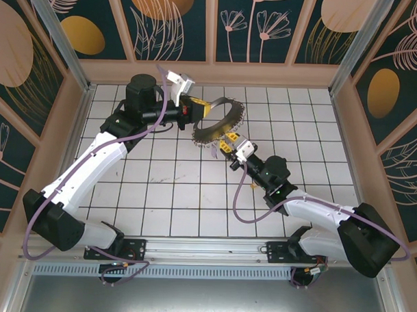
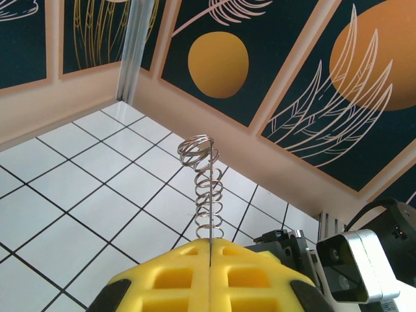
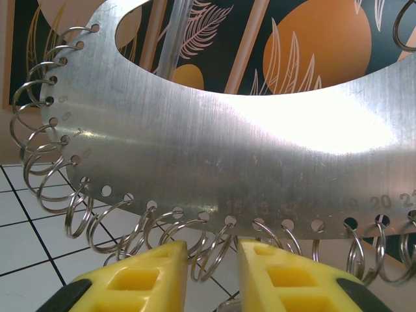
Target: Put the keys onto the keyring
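Top view: left gripper [image 1: 191,109] sits upper centre, clamped on the keyring [image 1: 220,121] and holding it above the tiled floor [image 1: 159,195]. Right gripper [image 1: 229,146] is at centre frame, just below the keyring's lower edge.

Left wrist: yellow fingers [image 2: 175,273] at the bottom are shut on the thin edge of the keyring [image 2: 207,188]. It is seen edge-on, its loops stacked like a coil at centre.

Right wrist: keyring [image 3: 227,143] spans the upper frame, with loops [image 3: 104,224] hanging along its lower rim. Right gripper [image 3: 212,255] is bottom centre, fingers apart, one loop hanging in the gap, apparently not pinched. Can't tell whether it carries any keys.

Step, my read: lining up on one loop. Next move needs the left grip steady and fine alignment from the right.
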Controlling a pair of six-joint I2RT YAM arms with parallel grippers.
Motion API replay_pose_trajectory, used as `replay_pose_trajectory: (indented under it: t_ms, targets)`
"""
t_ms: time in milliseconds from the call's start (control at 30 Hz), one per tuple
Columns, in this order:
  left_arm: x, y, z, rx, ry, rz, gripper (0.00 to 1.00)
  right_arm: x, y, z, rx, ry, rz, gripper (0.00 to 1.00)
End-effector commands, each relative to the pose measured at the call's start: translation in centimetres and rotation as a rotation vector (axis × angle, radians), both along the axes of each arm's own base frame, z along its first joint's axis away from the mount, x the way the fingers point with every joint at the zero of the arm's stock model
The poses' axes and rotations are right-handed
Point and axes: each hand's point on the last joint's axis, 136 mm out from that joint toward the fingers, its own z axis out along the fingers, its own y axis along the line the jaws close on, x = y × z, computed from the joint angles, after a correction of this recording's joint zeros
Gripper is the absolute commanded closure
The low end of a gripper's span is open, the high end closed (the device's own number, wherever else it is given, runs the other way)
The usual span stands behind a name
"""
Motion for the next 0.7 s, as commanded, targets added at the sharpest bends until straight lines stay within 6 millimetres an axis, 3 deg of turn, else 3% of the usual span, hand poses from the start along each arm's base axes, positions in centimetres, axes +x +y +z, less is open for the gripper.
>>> replay_pose_trajectory:
  t_ms: [0, 467, 667]
  targets:
    - [-0.35, -0.36, 2.42, -0.036, -0.067, -0.021, 1.00, 0.14, 0.16, 2.14, 0.038, -0.054, -0.001, 0.73]
    - [-0.46, -0.40, 2.43, -0.036, -0.066, -0.017, 1.00, 0.80, -0.38, 2.34, 0.062, -0.059, -0.049, 0.87]
    - [-0.36, -0.30, 2.52, -0.036, -0.074, -0.008, 1.00, 0.91, -0.55, 1.93, 0.056, -0.051, -0.060, 0.85]
